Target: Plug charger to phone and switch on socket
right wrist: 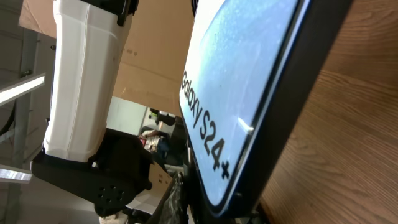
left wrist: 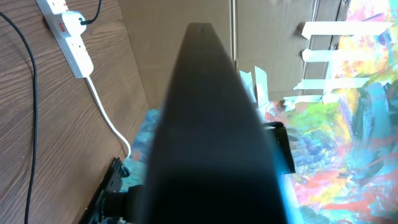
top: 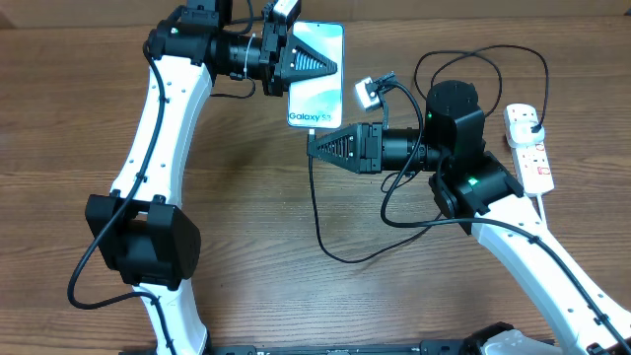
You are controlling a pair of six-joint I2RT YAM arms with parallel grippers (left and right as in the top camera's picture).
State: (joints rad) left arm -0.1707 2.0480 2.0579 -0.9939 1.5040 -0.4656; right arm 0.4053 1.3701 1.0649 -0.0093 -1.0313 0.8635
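The phone, its light-blue screen reading "Galaxy S24+", is at the back centre, tilted up off the table. My left gripper is shut on its left edge; in the left wrist view the phone is a dark blurred slab. My right gripper is shut at the charger's thin black cable, right under the phone's bottom edge, and the connector tip is visible there. The right wrist view shows the phone very close. The charger's white plug sits in the white socket strip at the right.
The black cable loops over the wooden table in front of and behind my right arm. The strip and its thick white cord show in the left wrist view. Cardboard and colourful paper stand behind the table.
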